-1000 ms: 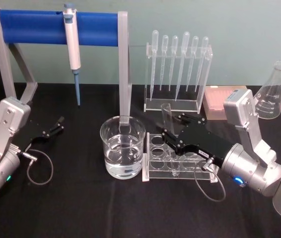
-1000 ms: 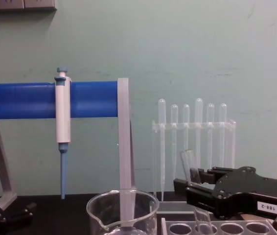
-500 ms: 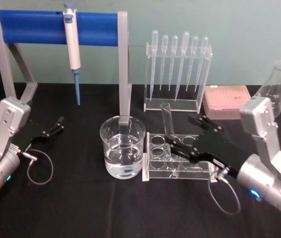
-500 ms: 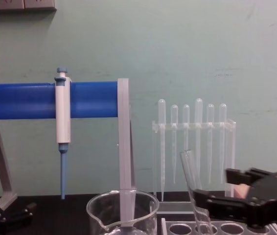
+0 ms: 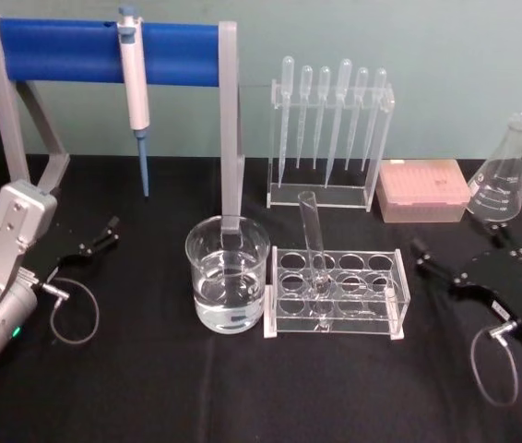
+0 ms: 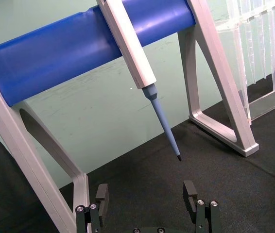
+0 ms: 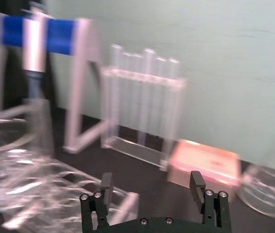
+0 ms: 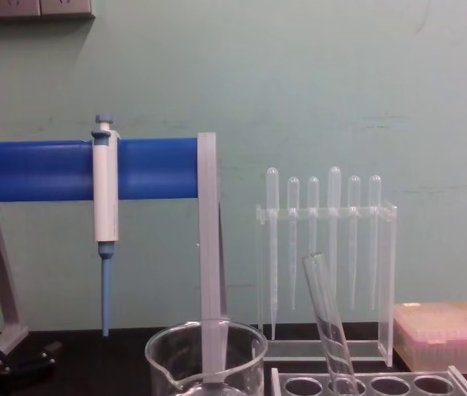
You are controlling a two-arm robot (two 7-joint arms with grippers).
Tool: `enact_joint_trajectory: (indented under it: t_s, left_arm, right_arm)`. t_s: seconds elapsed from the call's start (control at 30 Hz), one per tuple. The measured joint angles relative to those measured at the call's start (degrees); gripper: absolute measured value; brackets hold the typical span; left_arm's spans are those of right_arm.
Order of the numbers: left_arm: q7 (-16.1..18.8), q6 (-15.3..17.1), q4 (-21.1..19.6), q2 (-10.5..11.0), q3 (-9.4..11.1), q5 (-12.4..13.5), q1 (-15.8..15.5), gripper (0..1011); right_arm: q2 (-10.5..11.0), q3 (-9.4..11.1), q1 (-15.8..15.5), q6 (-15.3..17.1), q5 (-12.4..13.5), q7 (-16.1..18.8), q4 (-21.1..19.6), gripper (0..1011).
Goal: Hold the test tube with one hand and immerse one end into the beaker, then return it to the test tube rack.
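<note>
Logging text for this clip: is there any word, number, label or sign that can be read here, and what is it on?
No text here can be quoted as read.
White label on the right end effector: too small to read.
Printed scale marks on the conical flask: too small to read.

On my bench I count one test tube (image 5: 314, 245), one beaker (image 5: 228, 274), one clear rack (image 5: 335, 293) with eight round holes (two rows of four), six plastic pipettes (image 5: 330, 115) in their stand, one blue-tipped pipettor (image 5: 135, 92), one conical flask (image 5: 505, 175) and one pink tip box (image 5: 423, 190).
</note>
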Motion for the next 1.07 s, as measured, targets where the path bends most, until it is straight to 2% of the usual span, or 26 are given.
enact_joint_trajectory:
  t_s: [0.13,0.23,0.27,0.37,0.47,0.53,1.07]
  left_arm:
    - [0.0,0.0,0.0,0.0,0.0,0.0,0.0,1000]
    - [0.0,0.0,0.0,0.0,0.0,0.0,0.0,1000]
    - [0.0,0.0,0.0,0.0,0.0,0.0,0.0,1000]
    - [0.0,0.0,0.0,0.0,0.0,0.0,0.0,1000]
    - [0.0,0.0,0.0,0.0,0.0,0.0,0.0,1000]
    - [0.0,0.0,0.0,0.0,0.0,0.0,0.0,1000]
    - [0.0,0.0,0.0,0.0,0.0,0.0,0.0,1000]
  right_arm:
    - [-2.3,0.1,2.3,-0.7,-2.6,-2.9,4.5,1002]
    - [-3.9,-0.3,4.0,-2.2,-3.9,-3.9,8.0,1002]
    - [-5.0,-0.6,4.9,-3.7,-5.2,-4.9,10.3,1002]
    - [-7.0,-1.1,5.9,-7.0,-8.5,-7.8,13.6,1002]
    - [-8.2,-1.7,6.7,-9.5,-11.2,-9.4,15.9,1002]
    - [-8.7,-2.0,7.0,-10.6,-12.0,-9.6,16.8,1002]
    - [-8.4,-1.9,6.9,-10.0,-11.5,-9.6,16.3,1002]
